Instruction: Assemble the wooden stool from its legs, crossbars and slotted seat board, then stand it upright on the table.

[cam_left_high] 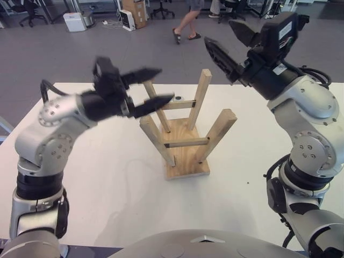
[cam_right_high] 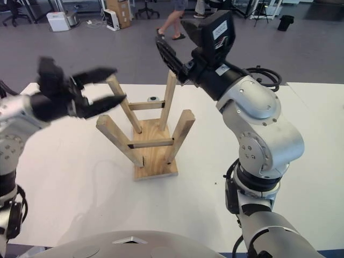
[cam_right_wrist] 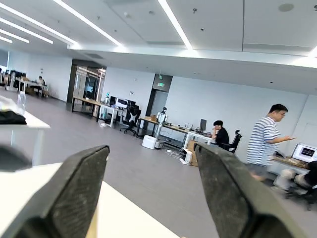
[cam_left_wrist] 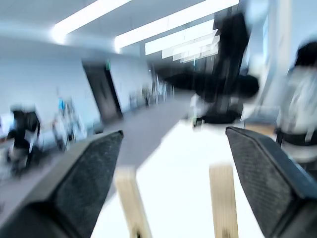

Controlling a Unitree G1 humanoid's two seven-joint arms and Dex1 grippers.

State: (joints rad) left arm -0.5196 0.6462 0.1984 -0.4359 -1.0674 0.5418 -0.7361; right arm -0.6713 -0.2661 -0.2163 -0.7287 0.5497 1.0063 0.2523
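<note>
Readable text: none.
White sticker [cam_left_high: 286, 27]: print too small to read.
Wrist label [cam_left_high: 279, 68]: unreadable.
Green sign [cam_right_wrist: 160, 77] above doorway [cam_right_wrist: 157, 101]: letters not legible.

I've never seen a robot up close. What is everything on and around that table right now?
pale wooden stool: one, light wood, upside down with its flat seat board on the middle of the table
legs: four, light wood, sticking up from the seat board and leaning
crossbars: two that I can make out, light wood, joining pairs of legs
white table: one, white, under the stool
grey floor: grey, beyond the table's far edge
left gripper: one, black, open, at the leg tops on the robot's left side of the stool
right gripper: one, black, open, raised above the stool's far right side, holding nothing
</note>
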